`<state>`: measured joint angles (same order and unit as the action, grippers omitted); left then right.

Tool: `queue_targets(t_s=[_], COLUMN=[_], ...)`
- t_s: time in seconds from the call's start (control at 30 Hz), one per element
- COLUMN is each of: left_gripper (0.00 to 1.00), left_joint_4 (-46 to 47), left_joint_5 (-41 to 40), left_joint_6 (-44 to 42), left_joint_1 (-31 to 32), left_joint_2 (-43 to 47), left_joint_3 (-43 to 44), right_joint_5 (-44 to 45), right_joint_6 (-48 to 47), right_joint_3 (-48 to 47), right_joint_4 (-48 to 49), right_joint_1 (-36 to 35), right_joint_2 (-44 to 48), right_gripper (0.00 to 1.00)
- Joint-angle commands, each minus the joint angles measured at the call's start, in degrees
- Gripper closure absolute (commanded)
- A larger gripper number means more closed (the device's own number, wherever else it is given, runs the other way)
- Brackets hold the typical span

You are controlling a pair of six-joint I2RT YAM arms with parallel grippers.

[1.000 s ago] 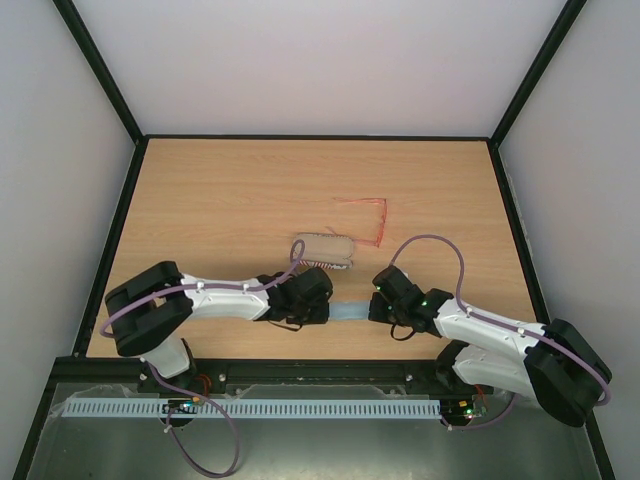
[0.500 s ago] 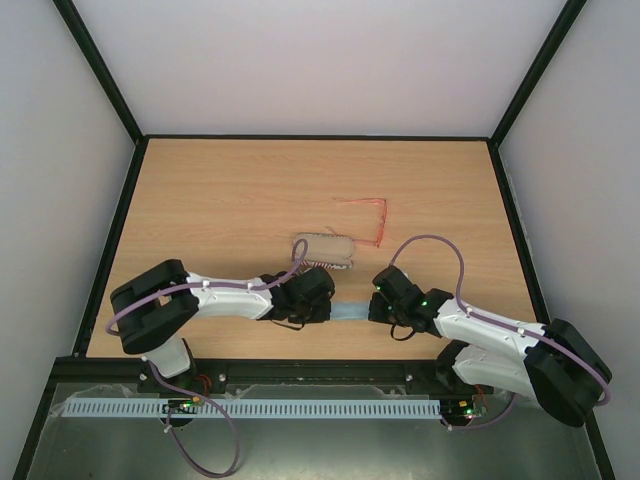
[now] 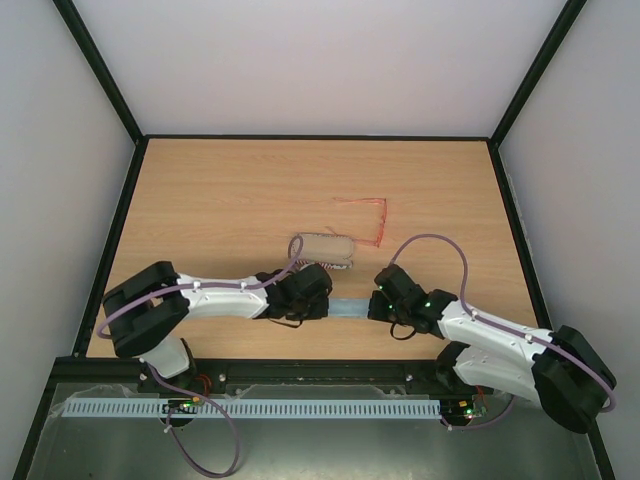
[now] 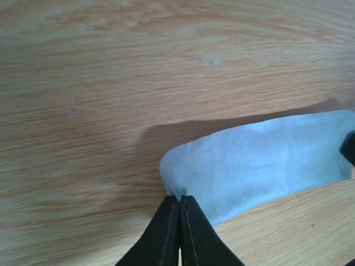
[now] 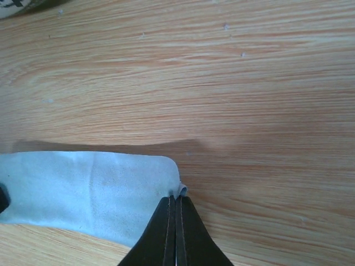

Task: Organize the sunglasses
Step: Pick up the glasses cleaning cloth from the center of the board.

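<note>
The red wire-framed sunglasses (image 3: 372, 218) lie open on the table beyond both arms, untouched. A light blue cloth (image 3: 349, 308) is stretched between my two grippers near the front edge. My left gripper (image 3: 322, 303) is shut on the cloth's left corner (image 4: 178, 194); the cloth (image 4: 260, 160) hangs just above the wood. My right gripper (image 3: 374, 306) is shut on the right corner (image 5: 178, 192), with the cloth (image 5: 94, 185) running off to the left.
The oblong patterned case (image 3: 324, 248) lies just behind the left gripper, between the cloth and the sunglasses. A corner of the case shows at the top left of the right wrist view (image 5: 22, 4). Black frame rails bound the table.
Both grippers have shifted slightly toward the back with the cloth held between them. The sunglasses and case have not moved.
</note>
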<state>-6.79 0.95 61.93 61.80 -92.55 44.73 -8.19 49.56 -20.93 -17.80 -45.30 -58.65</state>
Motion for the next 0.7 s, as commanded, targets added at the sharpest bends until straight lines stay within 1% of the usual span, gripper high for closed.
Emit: queue_targets(t_s=[0.0,0.3,0.67], left_gripper=[0.98,0.98,0.98], left_joint_4=[-2.5,-4.2,-7.3], left_joint_5=[-2.3,-3.3,-4.8], left_joint_6=[-0.7,-0.9,-1.5], left_joint_1=[-0.9,-1.4,-2.3], left_joint_2=[3.5,6.2,10.2], left_joint_3=[0.3,1.2,2.2], right_joint_5=[0.4,0.2,0.6], right_joint_6=[0.1,0.2,-0.4], right_joint_3=[-2.0,-3.7,-8.5], right_joint_4=[-1.9,-3.0,-5.4], right_joint_1=[-0.4,-0.4,-0.4], right_joint_2=[1.2,2.5,2.3], right_gripper=[0.99,0.99,0.99])
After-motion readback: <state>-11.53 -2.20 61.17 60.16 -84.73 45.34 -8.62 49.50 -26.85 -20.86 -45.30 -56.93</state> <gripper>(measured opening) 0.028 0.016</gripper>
